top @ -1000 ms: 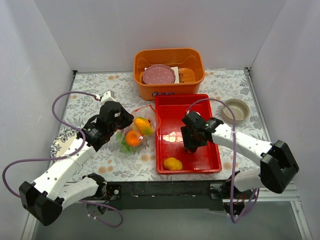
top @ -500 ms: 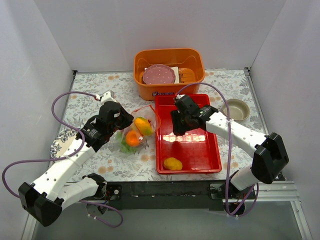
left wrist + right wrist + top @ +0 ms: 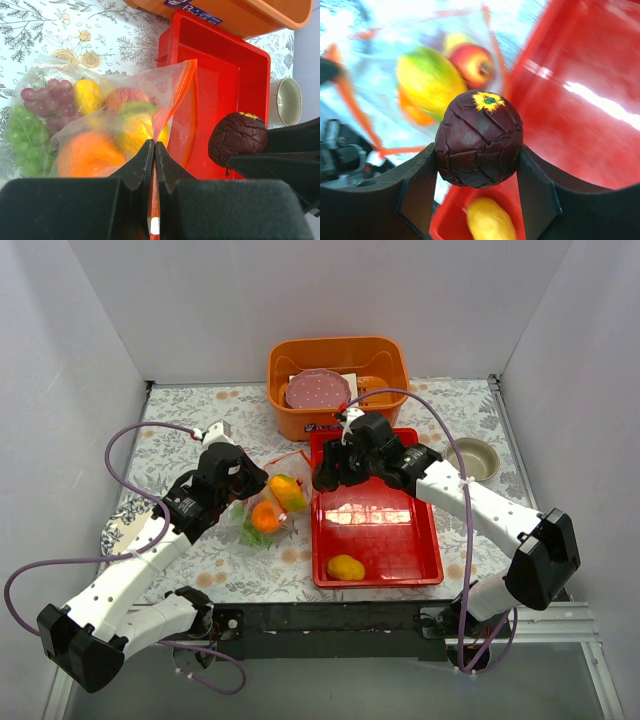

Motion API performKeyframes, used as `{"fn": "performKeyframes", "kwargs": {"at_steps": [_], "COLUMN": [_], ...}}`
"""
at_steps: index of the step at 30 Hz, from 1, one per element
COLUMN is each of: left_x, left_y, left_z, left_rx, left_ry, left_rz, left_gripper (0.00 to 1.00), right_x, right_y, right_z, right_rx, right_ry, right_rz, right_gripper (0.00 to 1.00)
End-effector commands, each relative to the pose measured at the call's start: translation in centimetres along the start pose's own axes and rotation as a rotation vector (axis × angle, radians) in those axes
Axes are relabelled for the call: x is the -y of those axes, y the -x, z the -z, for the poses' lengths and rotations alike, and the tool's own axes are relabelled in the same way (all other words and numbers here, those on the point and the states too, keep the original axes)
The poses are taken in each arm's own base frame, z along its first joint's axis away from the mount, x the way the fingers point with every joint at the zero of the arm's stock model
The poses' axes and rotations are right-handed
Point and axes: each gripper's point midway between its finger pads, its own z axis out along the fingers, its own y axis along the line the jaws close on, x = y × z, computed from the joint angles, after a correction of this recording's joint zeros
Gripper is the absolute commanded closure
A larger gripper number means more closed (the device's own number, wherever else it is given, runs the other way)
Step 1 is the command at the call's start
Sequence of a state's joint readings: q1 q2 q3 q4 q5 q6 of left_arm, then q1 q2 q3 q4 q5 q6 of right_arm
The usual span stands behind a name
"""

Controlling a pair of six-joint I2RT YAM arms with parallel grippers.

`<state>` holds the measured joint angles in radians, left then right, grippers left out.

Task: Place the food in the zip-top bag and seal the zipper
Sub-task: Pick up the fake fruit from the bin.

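Your right gripper [image 3: 326,476] is clamped on a dark-red fruit [image 3: 479,145], one finger pressed against each side, with the yellow-and-green mark on its top showing in the wrist view. From above, it hangs over the 10 o'clock corner of the red tray [image 3: 385,530], just beside the mouth of the clear bag [image 3: 268,502].

Your left gripper [image 3: 154,165] is pinched tight on the bag's orange-red zipper strip [image 3: 190,75], holding up one lip. The strip is not sealed, and the mouth gapes toward 3 o'clock, facing the tray. The bag lies on the flowered table [image 3: 180,430] at the tray's 9 o'clock, touching or almost touching its wall.

Inside the bag you can see an orange [image 3: 85,155], purple grapes [image 3: 50,97], green grapes [image 3: 22,135], a yellow mango [image 3: 87,95] and a red piece [image 3: 127,97], all packed close together.

One yellow fruit [image 3: 346,567] lies loose in the tray near its 7 o'clock corner, well apart from both grippers.

An orange bin [image 3: 275,380] with a pink plate [image 3: 318,390] in it stands at the tray's 12 o'clock, and a small bowl [image 3: 472,460] sits at about 2 o'clock
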<state>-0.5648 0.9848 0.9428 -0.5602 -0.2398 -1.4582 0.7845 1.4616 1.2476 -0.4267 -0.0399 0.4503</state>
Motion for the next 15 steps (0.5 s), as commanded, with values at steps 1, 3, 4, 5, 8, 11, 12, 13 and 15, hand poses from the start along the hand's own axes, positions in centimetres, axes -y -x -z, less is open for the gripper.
{"fn": "performKeyframes", "kwargs": {"at_steps": [1, 3, 4, 5, 8, 11, 12, 13, 15], "left_x": [0.6, 0.7, 0.7, 0.8, 1.0, 1.2, 1.2, 1.2, 1.2], "left_y": [0.7, 0.7, 0.7, 0.7, 0.8, 1.0, 0.9, 0.9, 0.9], "left_z": [0.5, 0.5, 0.5, 0.6, 0.9, 1.0, 0.8, 0.8, 0.7], "left_rx": [0.014, 0.010, 0.009, 0.010, 0.010, 0.018, 0.014, 0.012, 0.009], "left_ry": [-0.028, -0.030, -0.031, -0.032, -0.046, -0.055, -0.051, -0.048, -0.049], "left_rz": [-0.003, -0.005, -0.007, -0.004, 0.002, 0.002, -0.003, -0.003, -0.006], "left_gripper": [1.00, 1.00, 1.00, 1.00, 1.00, 1.00, 1.00, 1.00, 1.00], "right_x": [-4.8, -5.7, -5.9, -6.2, -7.3, -8.1, -8.3, -8.4, -8.8], "right_y": [4.2, 4.1, 4.0, 3.8, 3.0, 2.1, 2.0, 1.9, 1.5], "right_z": [-0.3, -0.7, -1.3, -1.5, -2.5, -3.3, -3.4, -3.7, -3.8], "right_rx": [0.092, 0.078, 0.071, 0.058, 0.010, -0.024, -0.029, -0.034, -0.051], "right_ry": [0.219, 0.267, 0.279, 0.306, 0.383, 0.431, 0.442, 0.450, 0.471], "right_rz": [0.007, 0.008, 0.004, 0.003, 0.004, 0.011, 0.017, 0.022, 0.029], "right_gripper": [0.71, 0.71, 0.71, 0.71, 0.71, 0.71, 0.71, 0.71, 0.71]}}
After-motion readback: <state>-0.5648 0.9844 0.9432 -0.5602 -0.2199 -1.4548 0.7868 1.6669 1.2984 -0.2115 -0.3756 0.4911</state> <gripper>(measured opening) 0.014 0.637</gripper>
